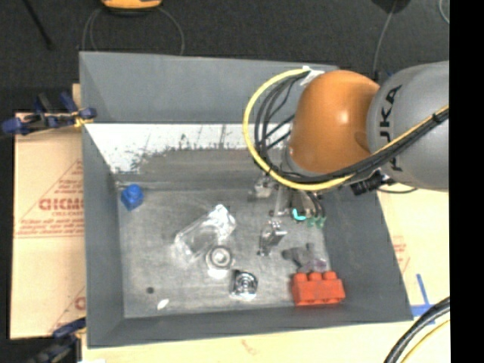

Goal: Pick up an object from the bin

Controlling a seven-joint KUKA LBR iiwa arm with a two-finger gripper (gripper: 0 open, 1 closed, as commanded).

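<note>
Red studded brick (318, 289) in the front-right corner of the grey bin (106, 225), nearest the gripper (286, 240).
Brick lies flat, long axis left-right across the view, studs along its far edge. A dark grey piece (304, 257) lies just beside it. Gripper hangs just up-left of brick; spread or closed, cannot tell. Clear crumpled plastic (203, 233) and a small blue thing (131, 197) lie further left.
</note>
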